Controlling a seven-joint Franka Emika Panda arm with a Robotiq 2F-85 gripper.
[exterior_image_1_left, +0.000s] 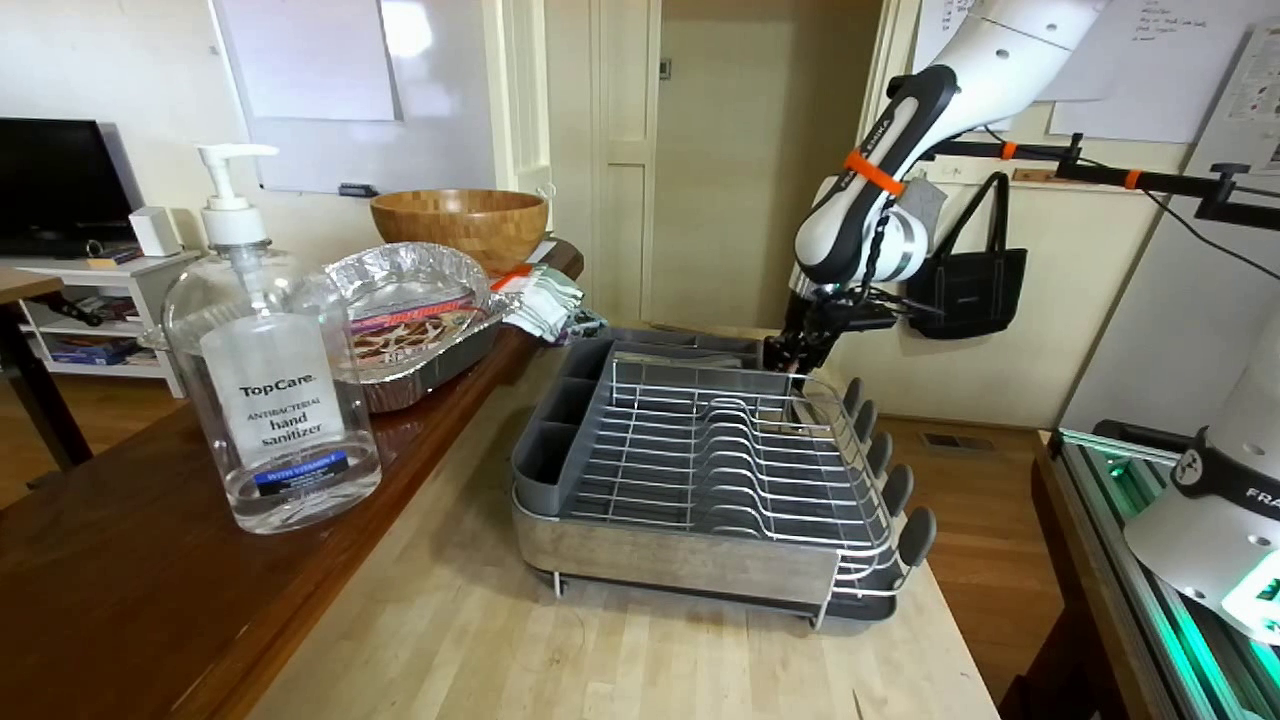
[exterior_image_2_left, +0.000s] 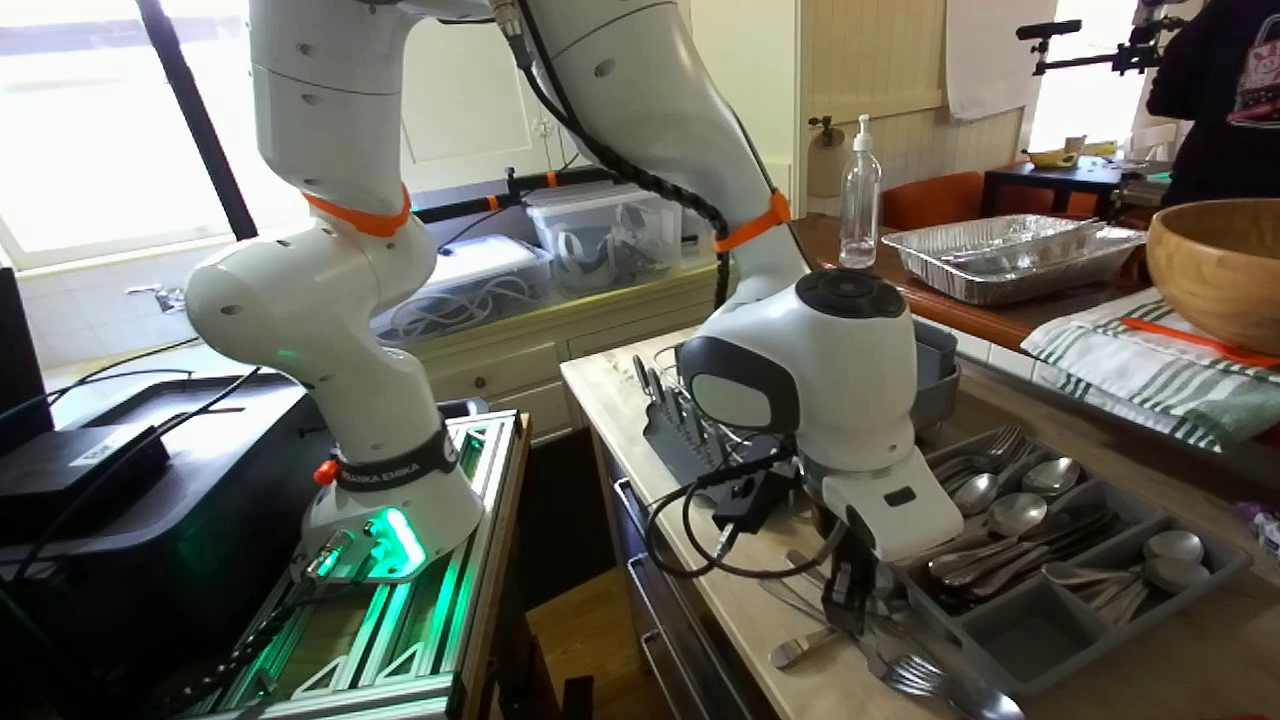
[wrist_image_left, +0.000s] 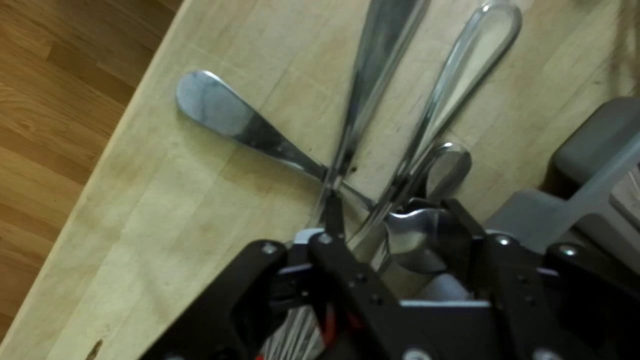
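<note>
My gripper (wrist_image_left: 395, 217) is open and low over a loose pile of silver cutlery on the pale wooden table; its fingers are apart on either side of part of the pile. A wavy-edged metal piece (wrist_image_left: 417, 230) lies between the fingers. Long handles (wrist_image_left: 375, 65) cross there, and a rounded handle (wrist_image_left: 217, 102) sticks out to the left. Whether a finger touches any piece cannot be told. In an exterior view the gripper (exterior_image_2_left: 850, 610) is beside a fork (exterior_image_2_left: 915, 675) and a spoon (exterior_image_2_left: 985, 700). In another view the gripper (exterior_image_1_left: 795, 355) is partly hidden behind the dish rack.
A grey cutlery tray (exterior_image_2_left: 1040, 640) with spoons and forks stands close beside the gripper. A wire dish rack (exterior_image_1_left: 720, 530) stands on the same table. A sanitizer bottle (exterior_image_1_left: 290, 400), foil pan (exterior_image_1_left: 420, 370) and wooden bowl (exterior_image_1_left: 465, 220) stand on the raised counter. The table edge (wrist_image_left: 107, 145) is near.
</note>
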